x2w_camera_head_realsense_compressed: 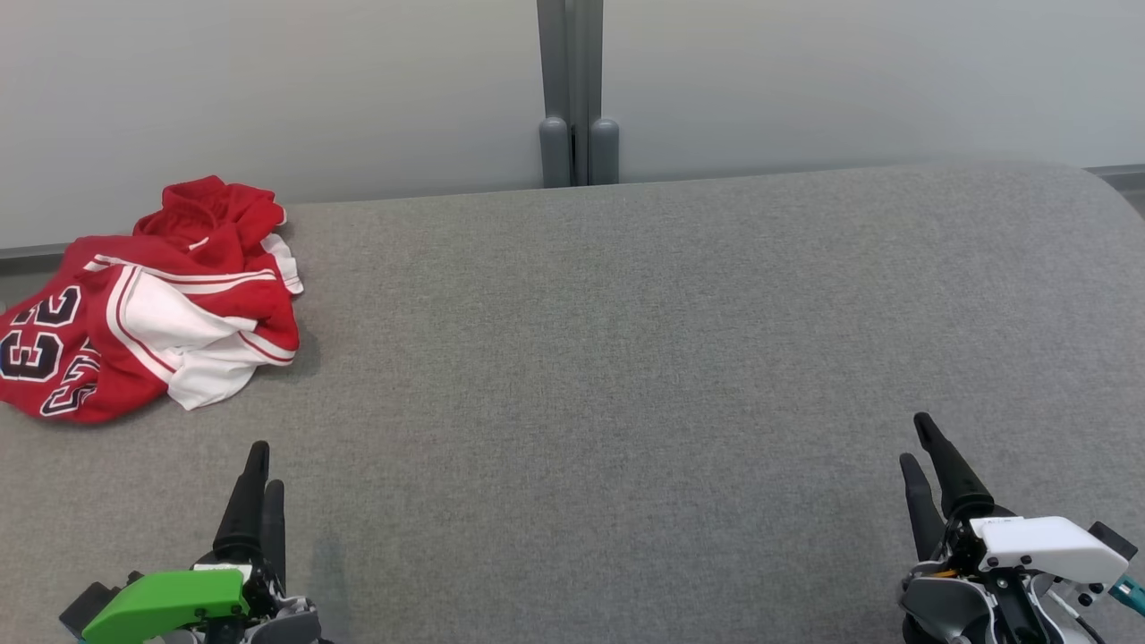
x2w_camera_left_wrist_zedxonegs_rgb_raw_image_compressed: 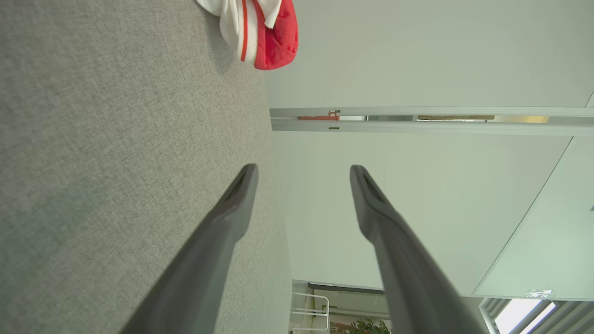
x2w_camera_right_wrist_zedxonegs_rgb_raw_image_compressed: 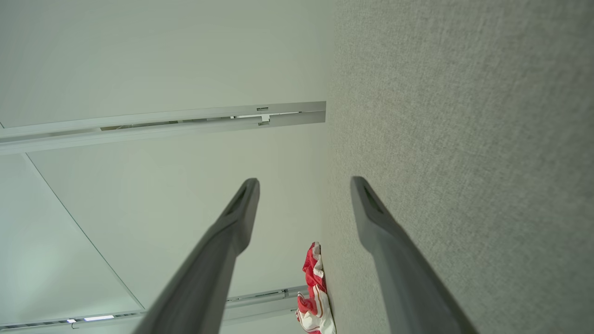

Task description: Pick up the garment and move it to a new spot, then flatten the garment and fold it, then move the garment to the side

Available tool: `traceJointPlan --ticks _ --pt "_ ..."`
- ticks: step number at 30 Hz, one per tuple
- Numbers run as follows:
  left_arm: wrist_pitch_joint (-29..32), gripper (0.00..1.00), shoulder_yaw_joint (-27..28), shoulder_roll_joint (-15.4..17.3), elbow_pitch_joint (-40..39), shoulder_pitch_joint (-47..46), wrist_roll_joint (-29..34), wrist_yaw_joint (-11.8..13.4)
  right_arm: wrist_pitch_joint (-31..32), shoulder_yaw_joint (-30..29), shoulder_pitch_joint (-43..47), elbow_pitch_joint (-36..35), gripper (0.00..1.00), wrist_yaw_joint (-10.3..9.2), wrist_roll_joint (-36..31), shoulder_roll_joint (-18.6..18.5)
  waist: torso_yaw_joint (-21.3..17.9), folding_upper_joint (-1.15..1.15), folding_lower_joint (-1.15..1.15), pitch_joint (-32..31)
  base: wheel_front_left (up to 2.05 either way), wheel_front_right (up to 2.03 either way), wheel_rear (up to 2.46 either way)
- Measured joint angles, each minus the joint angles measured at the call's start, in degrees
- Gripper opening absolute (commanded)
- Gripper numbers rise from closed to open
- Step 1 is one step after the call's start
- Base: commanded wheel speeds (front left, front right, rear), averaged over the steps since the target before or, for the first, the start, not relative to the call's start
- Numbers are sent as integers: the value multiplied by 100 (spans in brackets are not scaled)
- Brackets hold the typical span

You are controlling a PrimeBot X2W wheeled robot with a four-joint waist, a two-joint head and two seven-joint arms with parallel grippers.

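Head view: left end effector [x2w_camera_head_realsense_compressed: 267, 465] and right end effector [x2w_camera_head_realsense_compressed: 914, 436] point forward, low, both released, empty.

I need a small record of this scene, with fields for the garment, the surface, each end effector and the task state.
garment: red and white garment, crumpled, far left of the surface
surface: grey fabric surface
left end effector: open, empty, nearer than the garment, not touching it
right end effector: open, empty, lower right, far from the garment
task state: garment not yet picked up
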Motion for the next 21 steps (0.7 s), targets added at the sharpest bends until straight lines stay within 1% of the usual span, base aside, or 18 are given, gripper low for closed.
traceJointPlan --ticks 4,9,15,21 --pt "-104 100 -102 0 -25 46 65 0 -116 57 35 -26 100 0 -90 -2 1 0 0 -21 0 0 0" --pt "-249 100 -204 0 -79 115 291 30 -250 111 129 -55 100 0 -236 -2 3 0 0 -48 0 0 0" --pt "-390 100 -313 2 -188 136 605 144 -387 170 157 -163 100 0 -547 -5 4 0 0 -74 0 0 0" --pt "-531 100 -432 3 -313 209 1042 299 -535 212 254 -310 100 0 -1034 -8 4 0 0 -96 0 0 0"
